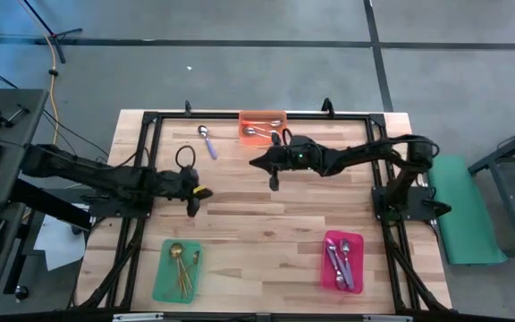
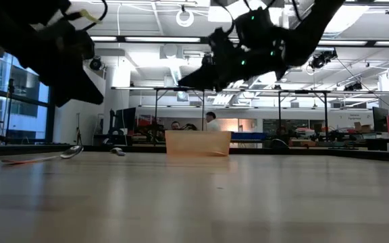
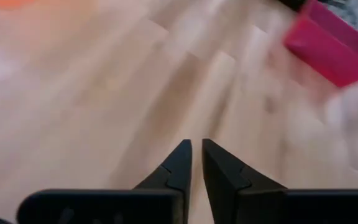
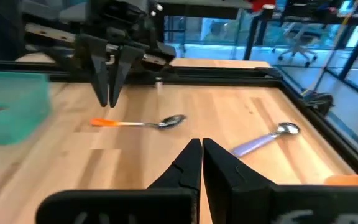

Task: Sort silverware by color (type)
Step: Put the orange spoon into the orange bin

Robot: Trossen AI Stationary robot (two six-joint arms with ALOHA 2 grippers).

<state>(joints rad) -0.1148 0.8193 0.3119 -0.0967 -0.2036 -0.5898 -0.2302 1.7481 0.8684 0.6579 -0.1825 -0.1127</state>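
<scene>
An orange-handled spoon (image 4: 138, 123) lies flat on the wood, directly below my left gripper (image 4: 112, 99). That gripper hangs over the table's left middle (image 1: 195, 197). Its fingers slant forward and down, stand almost together and hold nothing (image 3: 196, 149). A purple-handled spoon (image 4: 266, 138) lies flat farther toward the far edge (image 1: 206, 141). My right gripper (image 1: 256, 163) hovers shut and empty above the middle of the table. It points toward the left arm (image 4: 199, 149).
An orange tray (image 1: 262, 117) with spoons stands at the far edge. A green tray (image 1: 161, 277) with gold spoons sits near left, and a pink tray (image 1: 327, 264) with purple-handled spoons near right. Bare wood lies between the trays. A black frame (image 1: 150, 121) edges the table.
</scene>
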